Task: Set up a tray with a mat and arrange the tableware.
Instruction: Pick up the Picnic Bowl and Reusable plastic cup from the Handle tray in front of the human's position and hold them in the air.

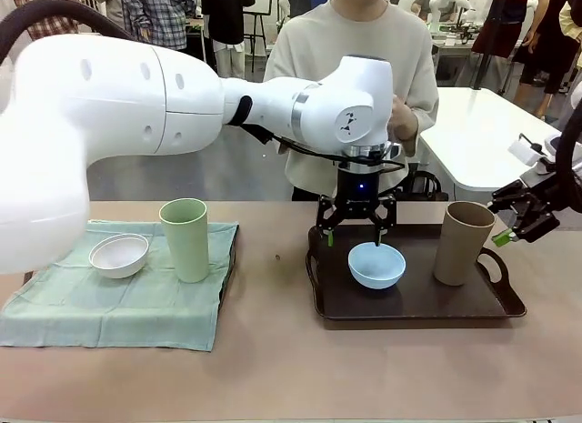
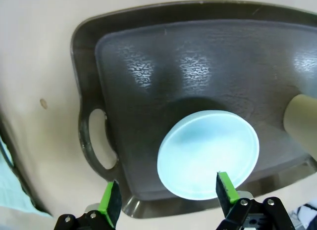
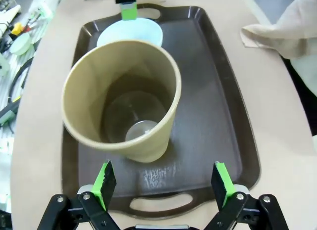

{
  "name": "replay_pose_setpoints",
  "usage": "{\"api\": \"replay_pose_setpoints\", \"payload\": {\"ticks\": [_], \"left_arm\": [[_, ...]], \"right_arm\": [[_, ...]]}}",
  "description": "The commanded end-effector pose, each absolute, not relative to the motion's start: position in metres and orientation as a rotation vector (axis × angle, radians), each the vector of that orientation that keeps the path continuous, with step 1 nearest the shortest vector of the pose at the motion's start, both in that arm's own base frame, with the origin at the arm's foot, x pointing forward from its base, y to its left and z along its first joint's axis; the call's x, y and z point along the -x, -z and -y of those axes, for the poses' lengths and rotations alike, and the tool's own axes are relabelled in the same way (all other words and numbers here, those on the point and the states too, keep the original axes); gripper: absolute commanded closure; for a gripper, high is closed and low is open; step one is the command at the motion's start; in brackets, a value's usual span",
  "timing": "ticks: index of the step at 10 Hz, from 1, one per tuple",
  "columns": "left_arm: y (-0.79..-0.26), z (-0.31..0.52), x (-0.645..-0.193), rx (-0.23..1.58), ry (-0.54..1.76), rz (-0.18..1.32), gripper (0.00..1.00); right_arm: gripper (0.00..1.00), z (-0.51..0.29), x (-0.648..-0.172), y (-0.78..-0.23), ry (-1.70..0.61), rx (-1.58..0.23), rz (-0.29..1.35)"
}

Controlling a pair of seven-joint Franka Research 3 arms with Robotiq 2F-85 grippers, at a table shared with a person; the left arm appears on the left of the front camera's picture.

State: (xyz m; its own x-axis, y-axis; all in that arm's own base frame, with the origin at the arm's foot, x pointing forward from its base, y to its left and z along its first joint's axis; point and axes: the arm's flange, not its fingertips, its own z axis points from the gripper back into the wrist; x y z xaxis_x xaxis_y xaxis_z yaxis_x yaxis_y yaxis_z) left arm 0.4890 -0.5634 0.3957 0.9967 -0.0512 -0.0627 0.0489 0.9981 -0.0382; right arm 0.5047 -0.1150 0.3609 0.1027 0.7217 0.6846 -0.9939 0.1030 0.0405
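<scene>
The light blue bowl (image 1: 376, 265) sits upright on the dark brown tray (image 1: 418, 300), toward its left end. The left gripper (image 1: 356, 230) points straight down just above the bowl's far rim, jaws spread wide and holding nothing (whether a pad grazes the rim I cannot tell). The tan-brown cup (image 1: 462, 243) stands upright at the tray's right end. Just beside it, off the tray's right handle, the right gripper (image 1: 523, 225) hangs over the table, also wide open and empty.

The left wrist view looks down on the bowl (image 2: 208, 153) near the tray's (image 2: 198, 57) edge. There the left gripper (image 2: 167, 198) shows its green pads (image 2: 110, 203) wider apart than the bowl, and a sliver of the cup (image 2: 299, 118) enters at the right. The right wrist view looks into the empty cup (image 3: 119, 81) from between the right gripper's (image 3: 163, 185) spread fingers. The bowl (image 3: 143, 34) lies beyond it on the tray (image 3: 213, 116).

To the left, well apart from the tray, a pale green mat (image 1: 118, 305) lies draped over another dark tray on the tan table (image 1: 273, 368). It carries the white bowl (image 1: 119, 255) and the pale green cup (image 1: 185, 238), both upright and close together.

A person (image 1: 355, 68) in a light top stands at the far side. Behind them are a white table (image 1: 473, 132) and other people.
</scene>
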Motion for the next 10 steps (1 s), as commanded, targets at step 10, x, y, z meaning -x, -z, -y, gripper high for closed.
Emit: {"api": "replay_pose_setpoints", "payload": {"ticks": [10], "left_arm": [[-0.403, 0.565, -0.49, 0.008, 0.024, -0.057, 0.0]], "right_arm": [[0.0, 0.078, -0.497, -0.331, -1.414, -0.678, 0.599]]}}
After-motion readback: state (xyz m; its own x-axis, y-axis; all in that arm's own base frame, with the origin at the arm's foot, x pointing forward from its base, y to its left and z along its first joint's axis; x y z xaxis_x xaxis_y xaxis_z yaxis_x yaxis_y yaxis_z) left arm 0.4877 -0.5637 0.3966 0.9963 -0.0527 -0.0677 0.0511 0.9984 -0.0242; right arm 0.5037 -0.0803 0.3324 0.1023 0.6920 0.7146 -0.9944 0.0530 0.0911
